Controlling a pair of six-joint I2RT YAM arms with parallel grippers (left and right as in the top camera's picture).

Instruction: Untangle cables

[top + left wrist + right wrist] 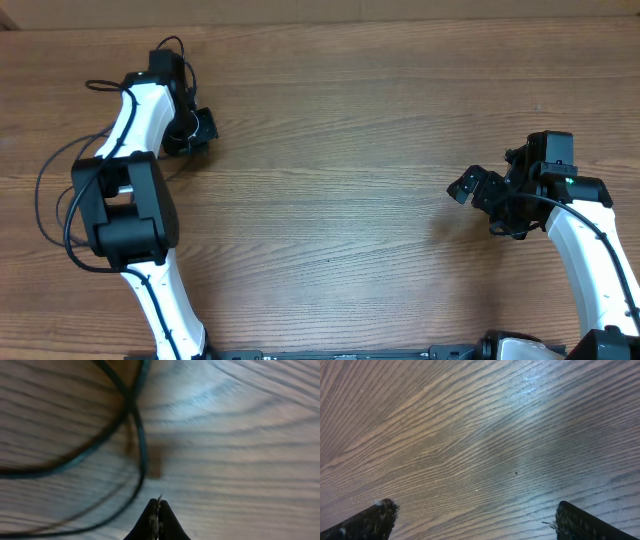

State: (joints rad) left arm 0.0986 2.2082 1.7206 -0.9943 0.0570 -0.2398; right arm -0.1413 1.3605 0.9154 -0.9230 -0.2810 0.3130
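Thin black cables (141, 445) lie in loose loops on the wood in the left wrist view and cross near the top left. They are blurred and no plug end shows. My left gripper (159, 510) is shut with nothing between its fingers, just right of the nearest cable strand. In the overhead view it (197, 130) sits at the far left of the table, with a dark loop (172, 138) beside it. My right gripper (472, 188) is open and empty above bare wood at the right; its two fingers (475, 520) stand wide apart.
The wooden table (330, 170) fills all views. Thin black loops (47, 195) hang out to the left of the left arm's middle; I cannot tell whether they belong to the arm. The white right arm (585, 250) rises from the front right.
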